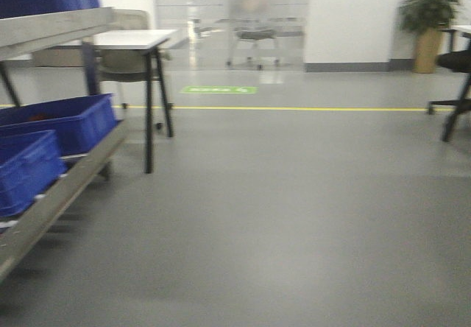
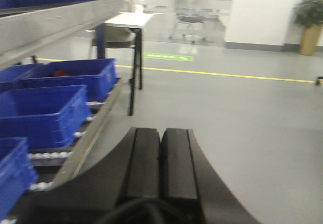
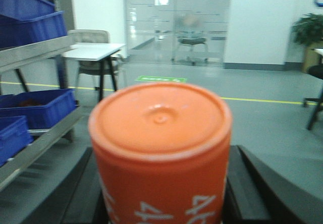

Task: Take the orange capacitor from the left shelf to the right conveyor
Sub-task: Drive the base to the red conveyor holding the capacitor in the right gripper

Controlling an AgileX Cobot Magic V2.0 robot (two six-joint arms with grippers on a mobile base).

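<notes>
Orange capacitor (image 3: 160, 133): held in the right hand (image 3: 162, 196). In the right wrist view its long axis stands vertical. The flat, dimpled top is uppermost and tipped towards the camera. The white digits on its side read inverted. It sits between the two dark fingers (image 3: 83, 193), one against each flank, so the hand is pinching the cylinder low on its body, with the top clear above the fingers.

Left hand (image 2: 160, 158): fingers pressed together, nothing between them.

Surroundings: blue bins (image 1: 62, 124) on a steel rack (image 1: 51, 194) at left, with open grey floor beyond them. A white table (image 1: 132, 38) stands behind the rack.
</notes>
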